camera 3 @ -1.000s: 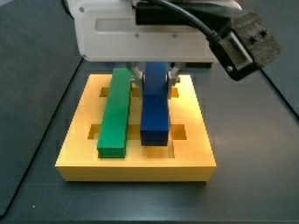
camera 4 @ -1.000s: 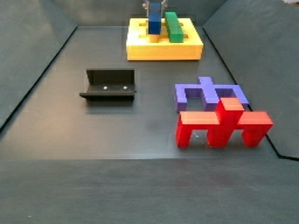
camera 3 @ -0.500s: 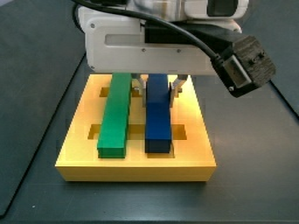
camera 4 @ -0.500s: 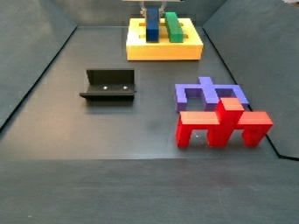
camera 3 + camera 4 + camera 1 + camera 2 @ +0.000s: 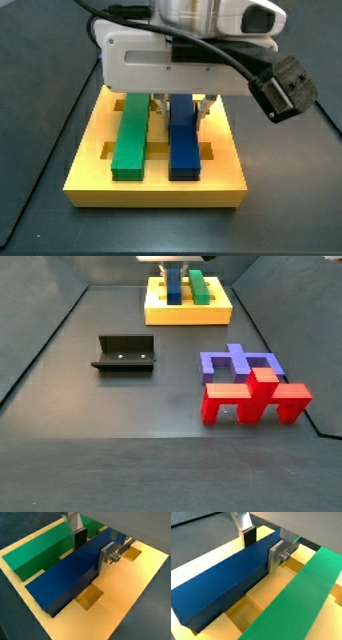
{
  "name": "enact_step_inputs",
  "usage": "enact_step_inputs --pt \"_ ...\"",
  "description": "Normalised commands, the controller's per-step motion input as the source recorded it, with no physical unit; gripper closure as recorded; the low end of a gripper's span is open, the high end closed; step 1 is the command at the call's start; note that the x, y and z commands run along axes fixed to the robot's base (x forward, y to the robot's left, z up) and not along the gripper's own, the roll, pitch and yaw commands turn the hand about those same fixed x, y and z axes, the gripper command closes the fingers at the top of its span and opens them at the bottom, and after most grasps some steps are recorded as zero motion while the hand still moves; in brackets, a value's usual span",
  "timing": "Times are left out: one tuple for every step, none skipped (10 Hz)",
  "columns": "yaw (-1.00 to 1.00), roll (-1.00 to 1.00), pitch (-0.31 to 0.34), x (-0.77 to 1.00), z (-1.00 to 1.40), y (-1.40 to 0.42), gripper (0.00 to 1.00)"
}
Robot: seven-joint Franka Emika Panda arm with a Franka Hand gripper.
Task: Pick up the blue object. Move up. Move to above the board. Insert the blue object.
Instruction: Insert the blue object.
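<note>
Wrist views, gripper (image 5: 91, 546) straddling blue object (image 5: 70, 574)

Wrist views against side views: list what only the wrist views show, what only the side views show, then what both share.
Only the wrist views: the board's small holes close up.

Only the side views: the fixture, the purple block with its red piece, and the whole board outline.

Both: the blue bar lying in the yellow board beside the green bar, with the gripper over it and its fingers flanking the bar. Whether the pads touch the bar is unclear.
</note>
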Motion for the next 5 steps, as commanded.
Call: enact_step_inputs --pt "0.05 0.09 0.0 0.0 -0.21 -0.07 1.0" --pt "0.05 0.07 0.0 0.0 -0.25 -0.05 1.0" --pt "0.05 0.06 0.0 0.0 -0.09 -0.04 1.0" --pt "0.0 0.0 -0.007 0.0 0.0 0.0 1.0" --pt "0.0 0.0 0.0 0.0 0.0 0.0 1.0"
